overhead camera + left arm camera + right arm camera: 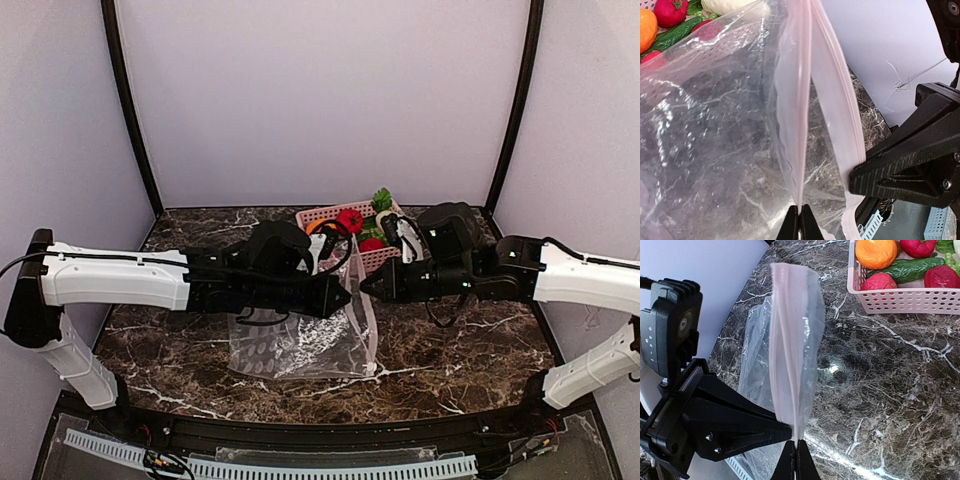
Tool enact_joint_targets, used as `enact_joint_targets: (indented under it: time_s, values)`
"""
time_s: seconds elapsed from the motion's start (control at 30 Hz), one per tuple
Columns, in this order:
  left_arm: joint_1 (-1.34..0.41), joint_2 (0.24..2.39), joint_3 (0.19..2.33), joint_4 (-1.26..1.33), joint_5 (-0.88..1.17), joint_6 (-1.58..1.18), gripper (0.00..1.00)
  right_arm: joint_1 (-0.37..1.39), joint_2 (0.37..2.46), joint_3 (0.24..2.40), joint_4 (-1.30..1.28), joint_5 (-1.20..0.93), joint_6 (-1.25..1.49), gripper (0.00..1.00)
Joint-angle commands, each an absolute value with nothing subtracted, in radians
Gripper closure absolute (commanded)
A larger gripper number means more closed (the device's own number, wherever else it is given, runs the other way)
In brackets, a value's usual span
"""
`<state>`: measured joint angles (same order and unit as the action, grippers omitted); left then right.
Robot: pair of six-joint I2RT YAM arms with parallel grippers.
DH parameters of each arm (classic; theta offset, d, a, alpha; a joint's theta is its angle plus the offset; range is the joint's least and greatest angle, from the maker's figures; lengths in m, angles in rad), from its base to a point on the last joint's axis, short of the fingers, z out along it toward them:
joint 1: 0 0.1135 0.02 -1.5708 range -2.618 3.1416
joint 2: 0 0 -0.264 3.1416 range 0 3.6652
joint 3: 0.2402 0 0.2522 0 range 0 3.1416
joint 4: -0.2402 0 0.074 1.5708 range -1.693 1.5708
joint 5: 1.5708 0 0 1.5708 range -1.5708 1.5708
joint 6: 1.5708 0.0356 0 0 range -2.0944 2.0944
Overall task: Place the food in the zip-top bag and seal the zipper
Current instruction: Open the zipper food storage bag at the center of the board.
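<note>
The clear zip-top bag (300, 345) hangs upright between my two grippers over the marble table, its lower part resting on the surface. My left gripper (800, 222) is shut on one pinkish lip of the zipper (802, 100). Just to the right, my right gripper (365, 285) pinches the other lip (842, 110); the two lips stand slightly apart. In the right wrist view my right gripper (796, 460) is shut on the bag's pink edge (782, 340). The slider is not visible. The food lies in the basket: an orange fruit (876, 252), red tomatoes (941, 276), green pieces (382, 200).
A pink slotted basket (910, 302) stands at the back of the table behind the grippers, holding the toy produce, including a long green vegetable (912, 270). Dark marble tabletop (900, 390) surrounds the bag. Walls close off the back and sides.
</note>
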<state>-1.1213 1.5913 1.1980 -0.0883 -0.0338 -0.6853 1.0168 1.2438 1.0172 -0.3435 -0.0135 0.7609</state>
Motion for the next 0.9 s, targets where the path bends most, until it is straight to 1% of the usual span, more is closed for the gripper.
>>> enact_joint_targets:
  time_s: [0.0, 0.2, 0.37, 0.87]
  values:
    - [-1.123, 1.535, 1.196, -0.153, -0.116, -0.68, 0.99, 1.026, 1.253, 1.049, -0.389, 0.069, 0.774, 1.0]
    - [-1.123, 1.513, 1.188, -0.166, -0.137, -0.68, 0.99, 1.027, 1.26, 1.048, -0.45, 0.152, 0.809, 1.0]
    - [-1.123, 1.488, 1.175, -0.17, -0.147, -0.682, 0.99, 1.025, 1.285, 1.042, -0.566, 0.281, 0.879, 1.0]
    - [-1.123, 1.339, 1.103, -0.218, -0.179, -0.698, 0.99, 0.964, 1.303, 0.964, -0.58, 0.302, 0.913, 1.0]
